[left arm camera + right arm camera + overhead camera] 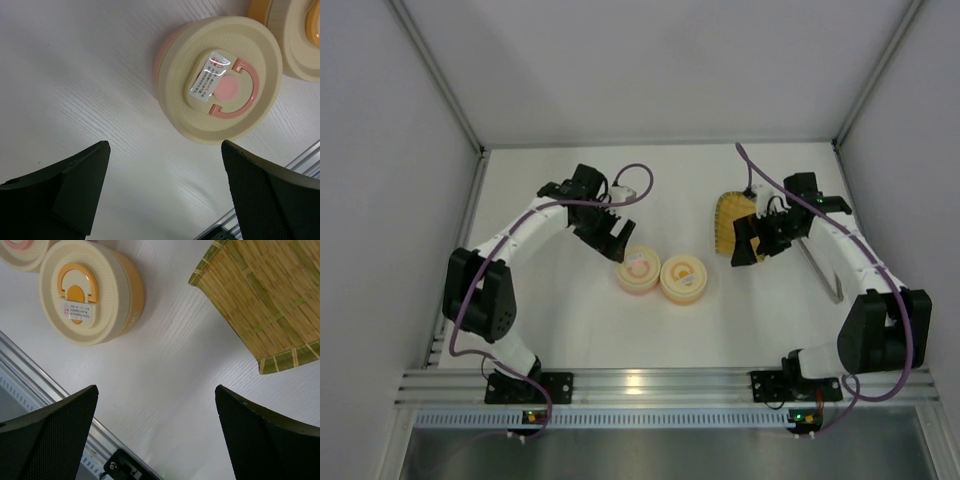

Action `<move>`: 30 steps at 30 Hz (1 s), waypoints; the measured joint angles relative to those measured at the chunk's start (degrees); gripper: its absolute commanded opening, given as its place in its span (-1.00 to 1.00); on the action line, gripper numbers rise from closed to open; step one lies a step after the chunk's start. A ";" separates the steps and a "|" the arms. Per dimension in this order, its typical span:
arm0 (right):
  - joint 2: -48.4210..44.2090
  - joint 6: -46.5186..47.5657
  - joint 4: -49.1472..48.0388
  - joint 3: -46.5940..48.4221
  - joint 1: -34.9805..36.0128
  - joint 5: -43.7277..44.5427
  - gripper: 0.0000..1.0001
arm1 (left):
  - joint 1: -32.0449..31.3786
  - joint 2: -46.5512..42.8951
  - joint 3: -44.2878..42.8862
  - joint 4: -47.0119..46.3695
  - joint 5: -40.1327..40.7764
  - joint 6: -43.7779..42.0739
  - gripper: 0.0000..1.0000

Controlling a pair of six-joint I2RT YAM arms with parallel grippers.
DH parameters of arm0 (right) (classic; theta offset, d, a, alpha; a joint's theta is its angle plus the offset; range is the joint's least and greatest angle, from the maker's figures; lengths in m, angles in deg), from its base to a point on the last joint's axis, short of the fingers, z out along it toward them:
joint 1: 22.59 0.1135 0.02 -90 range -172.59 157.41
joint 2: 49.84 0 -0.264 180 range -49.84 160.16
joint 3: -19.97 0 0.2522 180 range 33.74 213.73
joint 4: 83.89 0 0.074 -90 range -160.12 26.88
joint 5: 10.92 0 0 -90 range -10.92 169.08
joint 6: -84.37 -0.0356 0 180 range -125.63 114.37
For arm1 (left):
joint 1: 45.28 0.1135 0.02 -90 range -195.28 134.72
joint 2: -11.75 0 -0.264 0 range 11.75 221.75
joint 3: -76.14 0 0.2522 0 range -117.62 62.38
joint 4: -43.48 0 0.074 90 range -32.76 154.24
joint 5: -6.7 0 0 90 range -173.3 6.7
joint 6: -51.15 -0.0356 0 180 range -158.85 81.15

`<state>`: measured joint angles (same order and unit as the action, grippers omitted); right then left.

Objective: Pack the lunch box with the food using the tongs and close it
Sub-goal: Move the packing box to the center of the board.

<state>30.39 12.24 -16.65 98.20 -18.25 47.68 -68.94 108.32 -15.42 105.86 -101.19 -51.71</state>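
Two lidded boxes, both grippers empty

Left gripper [165, 150], jaws apart, hovers beside pink box [220, 80]. Orange box [85, 290] sits just right; lids seated, so packing looks finished. Right gripper [156, 390], jaws apart, hangs near bamboo tray [260, 295]. Tongs [828, 283] lie far right, ungrasped. Food unseen.

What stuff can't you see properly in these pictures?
1. The food: in no view. The lids on the pink box and the orange box hide their insides.
2. The woven tray: partly covered by the right arm in the top view, cut off by the edge in the right wrist view.
3. The tongs: partly under that arm in the top view.
4. The lid labels: print too small to read.
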 measured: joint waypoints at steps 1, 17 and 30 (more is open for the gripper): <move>0.00 -0.13 -0.46 -0.09 0.63 0.11 0.99 | 0.17 -0.22 0.11 -0.15 -0.46 0.15 0.96; 1.46 0.11 -7.65 -3.30 9.92 2.56 0.99 | 7.43 -0.92 0.11 -0.66 -11.34 3.91 0.96; 1.99 -2.12 -9.46 -3.85 11.04 3.45 0.98 | 4.50 11.54 -12.44 -2.38 -10.05 5.51 0.66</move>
<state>32.38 10.12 -26.12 94.36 -7.21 51.14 -64.44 119.86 -27.86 103.48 -111.25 -46.20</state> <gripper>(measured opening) 0.993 0.861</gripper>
